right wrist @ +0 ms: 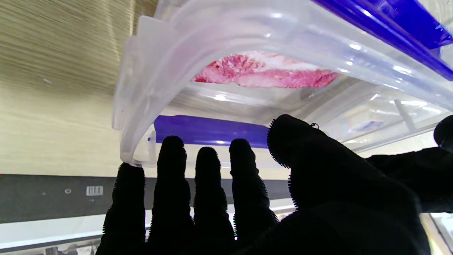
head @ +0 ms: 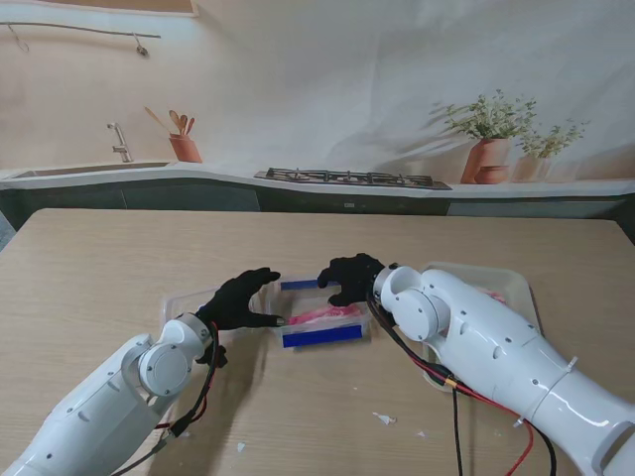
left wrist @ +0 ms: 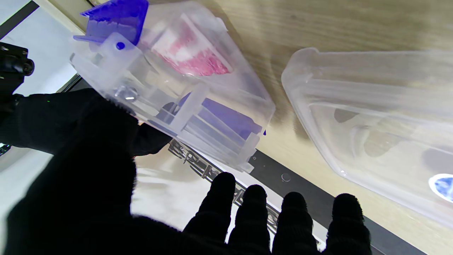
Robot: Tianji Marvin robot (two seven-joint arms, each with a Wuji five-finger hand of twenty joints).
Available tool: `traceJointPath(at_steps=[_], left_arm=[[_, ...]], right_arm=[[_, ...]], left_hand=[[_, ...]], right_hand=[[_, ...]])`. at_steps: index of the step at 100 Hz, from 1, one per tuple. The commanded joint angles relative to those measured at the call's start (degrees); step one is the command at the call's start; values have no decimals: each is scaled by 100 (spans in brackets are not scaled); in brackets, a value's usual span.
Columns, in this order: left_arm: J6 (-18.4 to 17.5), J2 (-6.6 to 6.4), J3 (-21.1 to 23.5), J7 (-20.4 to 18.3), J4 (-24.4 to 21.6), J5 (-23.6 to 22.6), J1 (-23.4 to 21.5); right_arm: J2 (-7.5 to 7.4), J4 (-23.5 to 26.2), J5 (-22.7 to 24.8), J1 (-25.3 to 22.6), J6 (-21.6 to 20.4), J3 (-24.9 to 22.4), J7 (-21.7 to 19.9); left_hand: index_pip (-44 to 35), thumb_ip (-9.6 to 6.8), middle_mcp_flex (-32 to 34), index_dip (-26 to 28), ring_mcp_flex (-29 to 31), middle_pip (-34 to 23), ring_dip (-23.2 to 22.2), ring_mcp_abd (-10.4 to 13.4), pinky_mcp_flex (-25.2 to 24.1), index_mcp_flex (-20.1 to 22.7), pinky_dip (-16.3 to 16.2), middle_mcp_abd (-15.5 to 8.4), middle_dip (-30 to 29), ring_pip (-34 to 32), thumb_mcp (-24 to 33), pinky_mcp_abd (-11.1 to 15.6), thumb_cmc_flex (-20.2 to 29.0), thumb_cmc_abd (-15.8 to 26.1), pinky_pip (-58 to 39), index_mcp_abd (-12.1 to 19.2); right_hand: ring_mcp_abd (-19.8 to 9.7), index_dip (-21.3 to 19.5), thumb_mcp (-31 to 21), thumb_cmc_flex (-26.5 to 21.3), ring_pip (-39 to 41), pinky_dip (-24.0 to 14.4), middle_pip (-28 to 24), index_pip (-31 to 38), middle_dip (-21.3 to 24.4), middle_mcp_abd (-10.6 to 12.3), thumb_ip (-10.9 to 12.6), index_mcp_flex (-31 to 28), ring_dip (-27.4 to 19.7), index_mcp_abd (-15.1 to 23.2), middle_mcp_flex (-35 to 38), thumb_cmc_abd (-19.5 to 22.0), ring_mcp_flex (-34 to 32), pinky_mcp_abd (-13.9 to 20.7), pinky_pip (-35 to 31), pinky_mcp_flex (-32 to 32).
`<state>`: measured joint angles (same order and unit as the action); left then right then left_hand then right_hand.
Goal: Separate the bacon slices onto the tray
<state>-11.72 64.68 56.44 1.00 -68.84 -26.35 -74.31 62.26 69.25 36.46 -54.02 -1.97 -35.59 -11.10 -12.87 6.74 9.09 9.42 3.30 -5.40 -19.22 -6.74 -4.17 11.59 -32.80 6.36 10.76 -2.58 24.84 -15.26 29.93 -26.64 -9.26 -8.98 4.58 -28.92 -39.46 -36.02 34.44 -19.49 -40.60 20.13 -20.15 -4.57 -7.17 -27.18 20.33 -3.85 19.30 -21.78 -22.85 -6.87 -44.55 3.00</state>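
On the wooden table [head: 89,268] a clear plastic container [head: 319,319] with blue clip latches [head: 319,336] sits near the middle, between the two black-gloved hands. Pink bacon slices [head: 322,314] lie inside it and show through the clear wall in both wrist views [left wrist: 193,58] [right wrist: 263,72].

The left hand [head: 241,299] reaches in from the container's left side; its thumb [left wrist: 106,120] lies against the container's wall while the four fingers [left wrist: 254,205] stand apart from one another and clear of the plastic. The right hand [head: 349,278] hovers at the container's far right corner, its fingers [right wrist: 207,177] spread apart near the rim and the thumb [right wrist: 300,148] curved out to the side; whether any fingertip presses the plastic cannot be told.

A clear lid [head: 189,300] lies on the table just left of the left hand, and the left wrist view shows it beside the container [left wrist: 371,117]. The pale tray [head: 521,288] rests to the right, largely covered by the right arm. Small white scraps [head: 384,418] dot the table nearer to me.

Beyond the table run a counter with a sink tap [head: 119,142], a pot of utensils [head: 185,147], a gas hob [head: 347,178] and two potted plants [head: 488,139]. A small barcode sticker [right wrist: 94,190] shows on the dark counter front; no writing on it can be read.
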Motion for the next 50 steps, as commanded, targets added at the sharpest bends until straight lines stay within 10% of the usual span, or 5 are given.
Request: traceJointPath(at_steps=[1, 50], left_arm=[[7, -1, 13, -95, -3, -4, -44], [-27, 3, 29, -63, 10, -17, -36]], right_arm=[[127, -125, -59, 6, 55, 98, -76], [66, 447, -25, -339, 75, -141, -148]], left_hand=[[64, -187, -21, 0, -152, -10, -71, 138, -42, -21, -19, -144, -30, 39, 139, -56, 77, -211, 184, -3], [61, -183, -22, 1, -152, -9, -71, 133, -47, -24, -15, -150, -27, 39, 173, -58, 70, -220, 187, -2]], right_hand=[[181, 19, -140, 73, -651, 54, 14, -65, 10, -42, 206, 146, -154, -143, -174, -39, 364, 538, -242, 140], [236, 59, -121, 92, -545, 131, -48, -23, -7, -74, 211, 124, -109, -132, -123, -42, 325, 481, -328, 145]])
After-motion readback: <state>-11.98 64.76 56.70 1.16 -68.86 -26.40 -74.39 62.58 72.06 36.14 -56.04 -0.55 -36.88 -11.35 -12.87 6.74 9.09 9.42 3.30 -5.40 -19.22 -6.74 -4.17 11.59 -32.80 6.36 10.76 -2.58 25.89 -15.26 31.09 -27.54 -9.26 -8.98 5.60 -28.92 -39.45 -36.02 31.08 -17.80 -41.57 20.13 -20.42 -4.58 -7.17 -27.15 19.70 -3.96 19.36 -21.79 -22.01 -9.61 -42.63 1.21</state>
